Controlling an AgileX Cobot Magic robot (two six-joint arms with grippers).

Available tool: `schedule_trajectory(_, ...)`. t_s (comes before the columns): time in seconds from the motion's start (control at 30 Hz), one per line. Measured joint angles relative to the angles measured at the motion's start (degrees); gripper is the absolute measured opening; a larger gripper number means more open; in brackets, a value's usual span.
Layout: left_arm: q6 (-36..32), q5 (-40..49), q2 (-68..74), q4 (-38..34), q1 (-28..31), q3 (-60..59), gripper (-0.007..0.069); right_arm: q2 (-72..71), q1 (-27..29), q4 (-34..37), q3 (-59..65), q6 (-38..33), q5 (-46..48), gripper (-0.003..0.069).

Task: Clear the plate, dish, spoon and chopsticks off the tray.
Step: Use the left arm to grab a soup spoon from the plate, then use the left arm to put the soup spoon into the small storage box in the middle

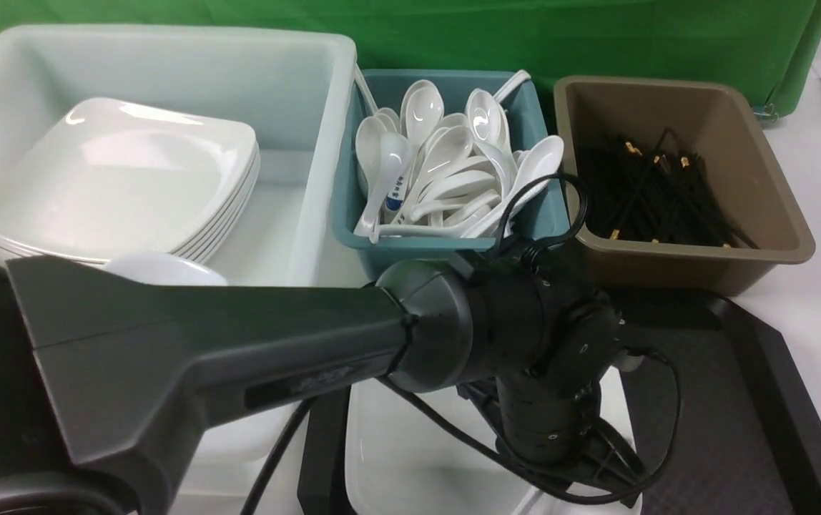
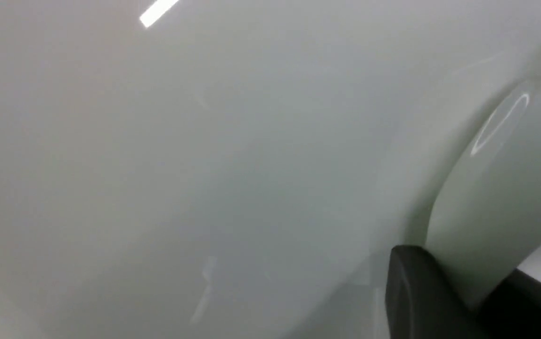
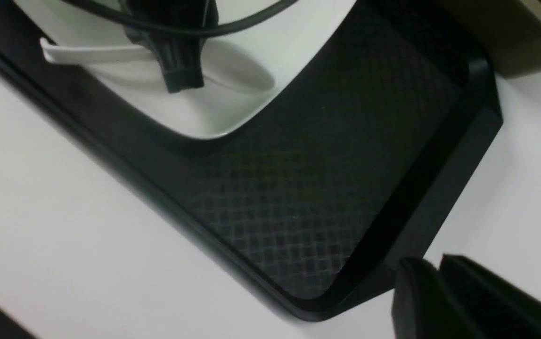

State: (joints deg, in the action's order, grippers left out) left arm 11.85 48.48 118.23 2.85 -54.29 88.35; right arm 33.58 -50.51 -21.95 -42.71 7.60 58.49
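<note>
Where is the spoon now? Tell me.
In the right wrist view, the spoon lies on the plate on the tray's left side, at the left end effector's tip.

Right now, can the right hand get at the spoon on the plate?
Probably not cleanly. The left hand is down on the spoon, its cable crossing above the plate. The right hand sits beyond a corner of the tray.

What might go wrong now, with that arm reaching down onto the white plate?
1. The left pincer sits over the spoon on the glossy plate; the spoon may slip away, or the plate may shift on the tray.
2. The arm's cable loop appears close to the teal bin, heaped with other spoons; it might snag one when the arm lifts.
</note>
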Motion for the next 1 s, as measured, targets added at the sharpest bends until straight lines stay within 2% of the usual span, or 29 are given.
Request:
schedule_trajectory(0.17,-0.70,0.58,-4.91,10.25,1.68,5.64,0.0069,0.00,0.00,-1.50,0.06,0.57,-1.06,0.0105)
schedule_trajectory(0.3,-2.84,-6.00,-6.06,12.86,8.69,13.28,0.0069,0.00,0.00,-1.49,0.06,1.45,-2.93,0.0106)
schedule_trajectory(0.37,-4.78,-9.75,-5.29,11.70,13.26,16.11,0.0069,0.00,0.00,-1.49,0.06,2.33,-3.96,0.0108)
schedule_trajectory(0.47,-11.85,-18.71,0.12,3.35,23.52,23.46,0.0069,0.00,0.00,-1.49,0.06,5.31,-5.15,0.0108)
schedule_trajectory(0.5,-11.85,-18.71,0.12,3.35,23.52,23.46,0.0069,0.00,0.00,-1.49,0.06,5.31,-5.15,0.0108)
schedule_trajectory(0.53,-14.94,-20.60,3.08,-0.47,26.79,25.91,0.0076,0.00,0.00,-1.49,0.06,6.48,-5.30,0.0111)
schedule_trajectory(0.6,-17.54,-21.92,4.82,-2.85,28.40,27.93,0.0092,0.00,0.00,-1.49,0.06,6.90,-5.42,0.0112)
schedule_trajectory(0.67,-20.08,-23.35,9.81,-5.99,31.40,32.19,0.0175,0.00,0.04,-0.57,0.06,7.76,-5.44,0.0117)
schedule_trajectory(0.7,-20.09,-23.45,10.34,-6.13,31.63,32.61,0.0183,0.00,0.04,-0.29,0.06,7.84,-5.44,0.0118)
schedule_trajectory(0.73,-20.49,-23.51,11.75,-6.67,32.25,33.65,0.0247,0.00,0.04,0.64,0.06,8.04,-5.44,0.0118)
schedule_trajectory(0.77,-20.49,-23.51,11.90,-6.64,32.32,33.73,0.0257,0.00,0.04,0.93,0.06,8.05,-5.44,0.0118)
schedule_trajectory(0.8,-20.62,-22.97,12.58,-7.02,32.72,34.11,0.0351,0.00,0.04,2.12,0.06,8.11,-5.44,0.0120)
schedule_trajectory(0.83,-20.62,-22.96,12.64,-7.02,32.71,34.11,0.0362,0.00,0.04,2.25,0.06,8.11,-5.44,0.0120)
schedule_trajectory(0.87,-20.36,-22.48,12.64,-7.31,32.77,34.14,0.0405,0.00,0.04,2.64,0.06,8.11,-5.44,0.0120)
schedule_trajectory(0.93,-19.95,-19.32,11.54,-8.60,32.77,34.25,0.0533,0.00,0.04,3.34,0.06,8.15,-5.44,0.0125)
schedule_trajectory(1.0,-19.81,-16.64,10.25,-8.68,32.62,34.25,0.0568,0.00,0.04,3.46,0.06,8.15,-5.44,0.0127)
